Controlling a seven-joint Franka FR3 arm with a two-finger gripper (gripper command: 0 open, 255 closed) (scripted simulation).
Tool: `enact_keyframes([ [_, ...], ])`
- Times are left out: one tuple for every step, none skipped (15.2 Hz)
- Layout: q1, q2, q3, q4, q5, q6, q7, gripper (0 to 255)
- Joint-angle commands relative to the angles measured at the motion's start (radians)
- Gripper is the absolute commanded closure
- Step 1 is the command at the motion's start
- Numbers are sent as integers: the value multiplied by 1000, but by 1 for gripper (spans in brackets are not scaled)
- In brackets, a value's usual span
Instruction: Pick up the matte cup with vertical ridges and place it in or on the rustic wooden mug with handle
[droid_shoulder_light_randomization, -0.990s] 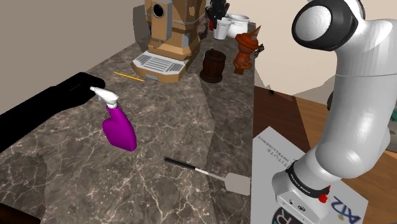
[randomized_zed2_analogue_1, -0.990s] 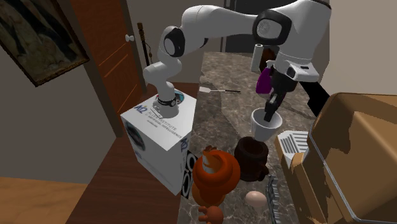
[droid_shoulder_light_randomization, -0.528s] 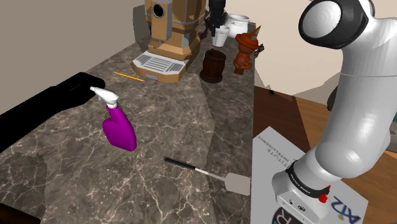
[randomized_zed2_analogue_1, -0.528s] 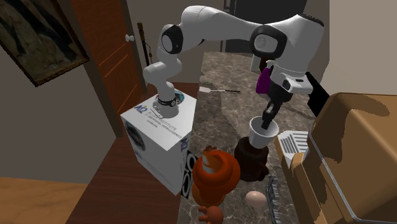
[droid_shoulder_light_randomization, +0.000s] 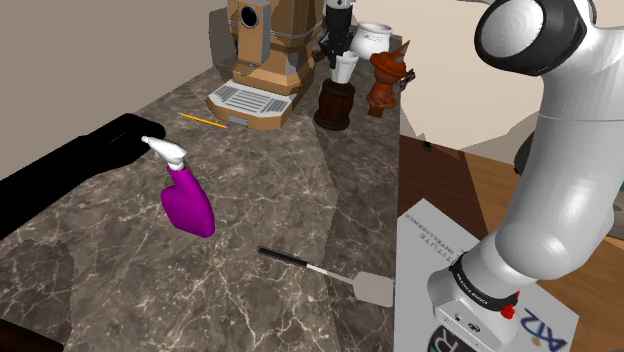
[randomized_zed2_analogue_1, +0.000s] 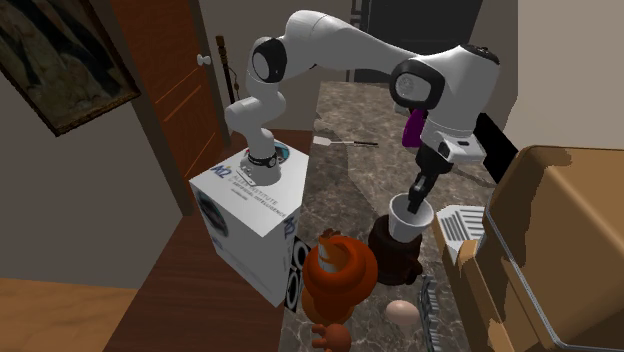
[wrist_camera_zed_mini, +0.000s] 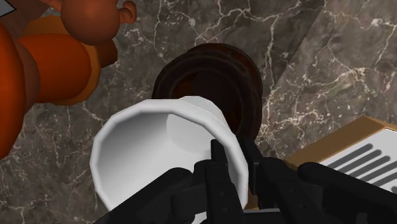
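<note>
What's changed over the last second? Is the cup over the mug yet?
The gripper, clamped throughout on the rim of the white cup, carried it from beside the dark brown mug to just above its mouth. It has not let go. The purple spray bottle, spatula, coffee machine and orange figurine stayed put.

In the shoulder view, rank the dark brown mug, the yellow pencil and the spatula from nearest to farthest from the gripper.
From the gripper, whose fingers clasp the white cup:
1. dark brown mug, just beneath it.
2. yellow pencil, off toward the shoulder view's left.
3. spatula, at the counter's near end by the stand.
</note>
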Motion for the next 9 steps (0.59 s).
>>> enact_keyframes([
  [0, -1, 0, -4, 0, 3, 1, 255],
  [0, -1, 0, -4, 0, 3, 1, 255],
  [0, -1, 0, -4, 0, 3, 1, 255],
  [0, -1, 0, -4, 0, 3, 1, 255],
  [0, -1, 0, -4, 0, 3, 1, 255],
  [0, -1, 0, -4, 0, 3, 1, 255],
  [0, -1, 0, -4, 0, 4, 1, 0],
  [0, -1, 0, -4, 0, 4, 1, 0],
  [0, -1, 0, -4, 0, 4, 1, 0],
])
